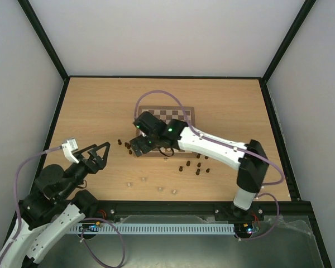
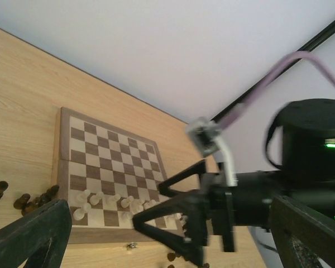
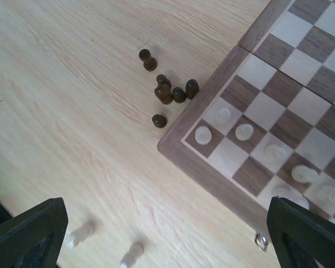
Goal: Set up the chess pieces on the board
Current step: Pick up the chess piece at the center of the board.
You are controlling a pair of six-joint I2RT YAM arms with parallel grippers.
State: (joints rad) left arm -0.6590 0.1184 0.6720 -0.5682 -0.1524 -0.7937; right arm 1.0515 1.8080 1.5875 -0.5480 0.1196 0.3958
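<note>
Your right claw [image 3: 167, 231] gapes wide and empty above the board [image 3: 301, 84]: a few pale pieces [image 3: 244, 132] placed below it, dark pieces [image 3: 164, 92] unplaced beside it on the counter [image 3: 72, 84].

Premises: a robotics laboratory test cell, not a home or shop. Grounds: a light-wood tabletop [image 1: 100, 111] is enclosed by plain white panels [image 1: 167, 33] set in a black frame [image 1: 44, 39]. Two white robot arms, the left arm [image 1: 50, 223] and right arm [image 1: 212, 148], are bolted at its near edge. A slotted white cable duct [image 1: 167, 228] runs along that edge (purple cables [image 1: 156, 91] loop off the arms).
</note>
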